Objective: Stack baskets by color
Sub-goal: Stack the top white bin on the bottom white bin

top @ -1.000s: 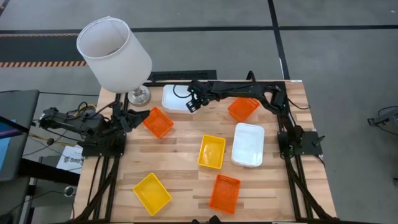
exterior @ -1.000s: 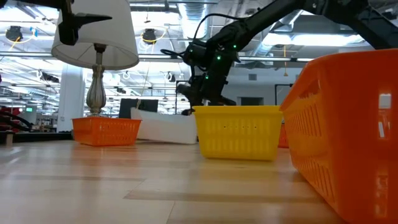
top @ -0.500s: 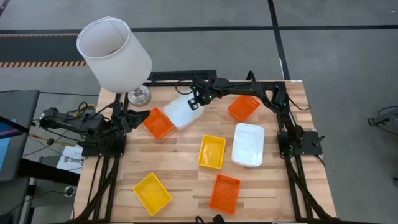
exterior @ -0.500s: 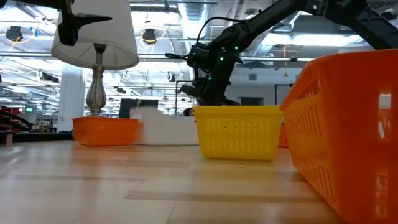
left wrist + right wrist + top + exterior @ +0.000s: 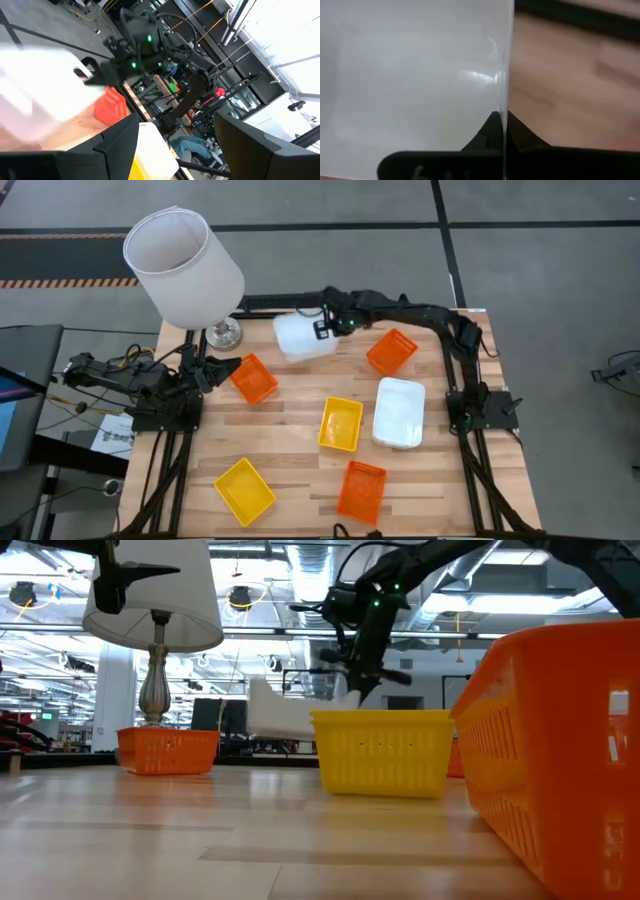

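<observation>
Carrying step: right gripper [image 5: 322,330] fingers pinch white basket [image 5: 300,338] rim, upper centre, apparently lifted. Next: set it back down on the table there.

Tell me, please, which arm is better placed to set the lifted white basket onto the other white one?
Right, probably. The right gripper is shut on the white basket, held off the table. The left gripper waits near an orange basket, farther from the white basket on the table.

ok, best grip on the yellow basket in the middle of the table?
Probably pinch one long rim wall of the yellow basket, coming straight down, one tool finger inside, one outside. It sits upright, open side up, with thin upright walls, and is too wide to straddle. Its left wall has more free table; the white basket crowds its right.
</observation>
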Action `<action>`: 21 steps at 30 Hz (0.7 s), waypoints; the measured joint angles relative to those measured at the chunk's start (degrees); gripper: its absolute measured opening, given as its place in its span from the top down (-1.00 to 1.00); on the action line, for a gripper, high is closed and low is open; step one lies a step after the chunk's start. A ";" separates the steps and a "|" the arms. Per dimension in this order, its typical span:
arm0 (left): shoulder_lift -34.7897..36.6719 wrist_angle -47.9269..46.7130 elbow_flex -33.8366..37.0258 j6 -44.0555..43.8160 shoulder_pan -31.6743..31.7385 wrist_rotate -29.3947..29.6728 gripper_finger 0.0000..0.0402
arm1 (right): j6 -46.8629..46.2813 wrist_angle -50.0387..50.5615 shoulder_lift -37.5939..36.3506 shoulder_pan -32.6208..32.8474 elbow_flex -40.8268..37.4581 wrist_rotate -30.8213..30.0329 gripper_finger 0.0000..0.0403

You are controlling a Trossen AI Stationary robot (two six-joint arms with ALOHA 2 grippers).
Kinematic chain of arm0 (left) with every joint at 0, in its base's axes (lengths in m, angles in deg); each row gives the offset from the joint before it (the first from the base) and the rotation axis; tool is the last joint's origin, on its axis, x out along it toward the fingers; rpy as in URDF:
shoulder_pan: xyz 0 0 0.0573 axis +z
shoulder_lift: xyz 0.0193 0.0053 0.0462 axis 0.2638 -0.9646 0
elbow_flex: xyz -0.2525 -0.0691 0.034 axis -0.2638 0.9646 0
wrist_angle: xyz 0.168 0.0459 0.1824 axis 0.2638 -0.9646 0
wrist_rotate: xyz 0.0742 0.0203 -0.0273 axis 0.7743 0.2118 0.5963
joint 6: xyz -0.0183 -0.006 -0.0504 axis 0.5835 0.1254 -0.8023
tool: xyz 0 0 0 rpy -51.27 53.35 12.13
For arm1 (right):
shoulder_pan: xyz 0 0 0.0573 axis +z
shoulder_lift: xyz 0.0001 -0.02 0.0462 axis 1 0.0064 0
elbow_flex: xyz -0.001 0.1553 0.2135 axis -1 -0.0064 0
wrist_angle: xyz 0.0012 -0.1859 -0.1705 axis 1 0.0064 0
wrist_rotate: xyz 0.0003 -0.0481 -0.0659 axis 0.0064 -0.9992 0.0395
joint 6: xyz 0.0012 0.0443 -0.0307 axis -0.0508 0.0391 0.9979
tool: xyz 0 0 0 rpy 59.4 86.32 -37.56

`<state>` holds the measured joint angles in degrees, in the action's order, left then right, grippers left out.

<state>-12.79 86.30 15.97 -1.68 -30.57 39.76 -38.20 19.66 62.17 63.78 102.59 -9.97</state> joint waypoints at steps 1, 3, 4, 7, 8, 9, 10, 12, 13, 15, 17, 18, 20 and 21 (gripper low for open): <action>0.00 -0.01 -0.01 0.00 0.00 0.00 -0.23 | -0.44 1.93 0.01 0.76 -0.04 -0.53 0.99; 0.00 -0.02 -0.02 0.04 -0.01 0.00 -0.23 | -0.58 4.79 0.11 2.36 -0.13 -1.79 0.99; 0.00 -0.02 0.00 0.04 -0.01 -0.02 -0.23 | -1.05 5.89 0.11 3.17 -0.13 -2.76 0.99; 0.00 -0.02 0.00 0.04 0.00 -0.01 -0.23 | -3.07 9.28 0.03 5.40 -0.91 -6.11 0.99; 0.00 -0.02 0.00 0.04 0.00 0.00 -0.23 | -3.46 10.96 0.10 5.96 -1.03 -6.49 0.99; 0.00 -0.03 -0.02 0.01 0.00 -0.01 -0.23 | -3.68 12.72 0.13 6.48 -1.03 -6.58 0.99; 0.00 -0.02 0.00 -0.05 -0.01 -0.01 -0.23 | -3.71 14.29 0.09 7.03 -1.02 -6.56 0.97; 0.00 -0.02 -0.02 -0.13 -0.01 0.00 -0.23 | -3.77 17.11 0.05 8.31 -1.01 -6.67 0.93; 0.00 -0.04 0.00 -0.22 -0.01 0.00 -0.23 | -4.10 18.29 0.07 9.04 -1.01 -7.19 0.90; 0.00 -0.04 0.00 -0.24 -0.01 0.00 -0.23 | -4.58 19.17 0.07 10.30 -1.01 -9.22 0.83; 0.00 -0.04 -0.02 -0.26 -0.01 0.00 -0.23 | -4.05 19.14 0.07 11.10 -1.01 -9.91 0.76; 0.00 -0.04 0.00 -0.26 -0.01 0.00 -0.23 | -3.21 18.93 0.07 11.20 -1.01 -9.86 0.73; 0.00 -0.02 0.00 -0.26 0.01 -0.02 -0.23 | -1.30 19.64 0.07 11.17 -0.98 -9.67 0.64; 0.00 -0.04 -0.01 -0.28 -0.01 -0.02 -0.23 | -0.54 20.13 0.07 11.11 -0.98 -9.59 0.59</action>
<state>-12.79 86.26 15.96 -1.97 -30.58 39.73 -38.74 39.79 62.24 74.90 101.61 -19.57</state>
